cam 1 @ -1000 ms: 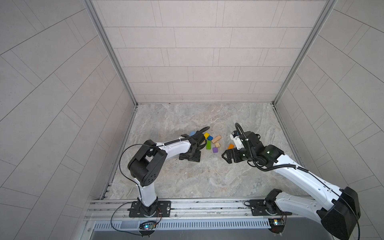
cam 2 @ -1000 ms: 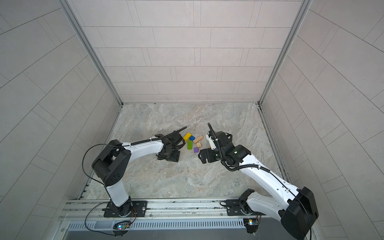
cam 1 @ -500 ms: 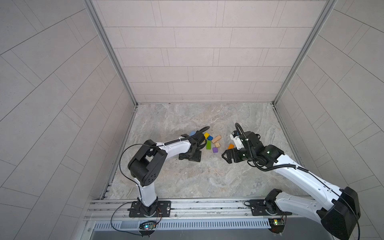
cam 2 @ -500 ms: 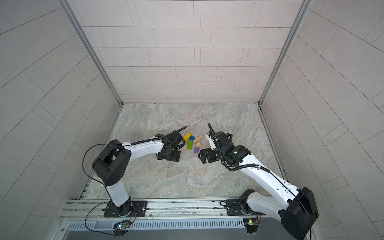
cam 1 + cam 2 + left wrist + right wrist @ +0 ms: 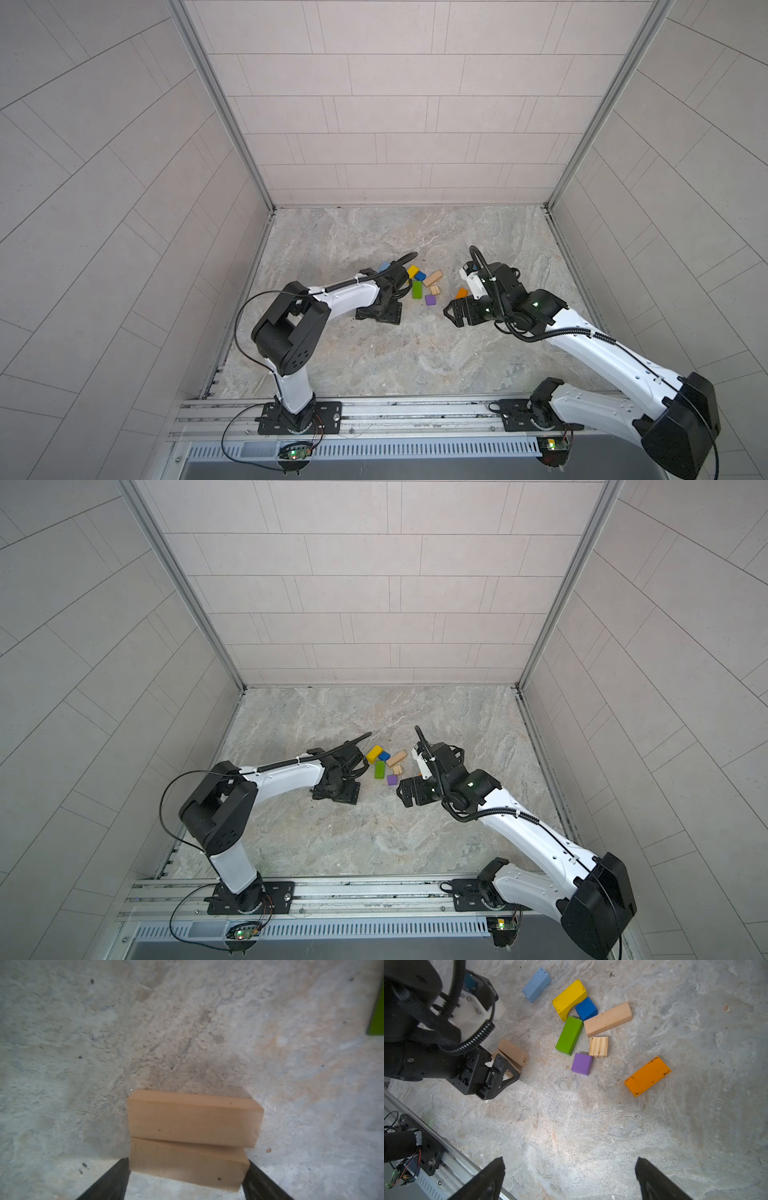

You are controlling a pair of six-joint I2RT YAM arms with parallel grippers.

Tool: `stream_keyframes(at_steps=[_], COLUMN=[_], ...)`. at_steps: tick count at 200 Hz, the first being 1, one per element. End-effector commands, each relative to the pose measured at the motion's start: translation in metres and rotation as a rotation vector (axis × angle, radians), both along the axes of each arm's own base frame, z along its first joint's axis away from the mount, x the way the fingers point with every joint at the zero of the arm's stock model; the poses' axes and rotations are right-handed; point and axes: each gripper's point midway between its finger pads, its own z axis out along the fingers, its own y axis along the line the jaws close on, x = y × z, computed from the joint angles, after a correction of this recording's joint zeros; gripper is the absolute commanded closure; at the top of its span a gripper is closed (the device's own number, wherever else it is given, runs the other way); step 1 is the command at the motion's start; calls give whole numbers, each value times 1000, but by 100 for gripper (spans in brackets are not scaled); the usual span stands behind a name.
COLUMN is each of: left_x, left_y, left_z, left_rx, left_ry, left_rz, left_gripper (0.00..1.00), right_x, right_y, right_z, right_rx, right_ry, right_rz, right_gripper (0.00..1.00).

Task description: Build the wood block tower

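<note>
Grey marbled tabletop [image 5: 395,357], green bar [image 5: 569,1035] beside purple cube [image 5: 581,1064] — orange bar [image 5: 647,1076] apart

Raw and painted wood on a rough, stone-look bench [image 5: 571,1136].
The stacked tan bars [image 5: 193,1122] are bare matt wood with faint grain; the orange bar [image 5: 647,1076] and yellow block [image 5: 569,999] carry matt paint, scuffed and chipped at the edges.
</note>
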Motion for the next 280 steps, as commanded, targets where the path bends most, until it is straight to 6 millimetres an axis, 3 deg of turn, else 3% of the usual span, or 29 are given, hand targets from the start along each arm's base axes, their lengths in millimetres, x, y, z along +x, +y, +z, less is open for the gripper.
stream_keyframes(at_steps=[1,36,77,109,207,280], left_x=[-6,-7,-11,-20,-43,-54], left_y=[-1,-15,-16,-10,37,40], left_z=[21,48,70,75,78,90], left_rx=[-34,-134,-166,-167,-204,-275], left_ry=[-13,-45,-61,-38,15,-1], left_rz=[-11,-45,-82,-107,-61,-47], left_gripper=[8,6,3,1,0,0], right_x=[5,19,40,64,136,166], right_y=[-7,-6,4,13,34,38], right_z=[-1,-1,-1,-5,-46,-85], right_rx=[-75,-142,-177,-251,-394,-401], right_ry=[-15,-37,-65,-100,-16,44], right_rz=[4,22,61,127,186,215], right_gripper=[1,1,0,1,2,15])
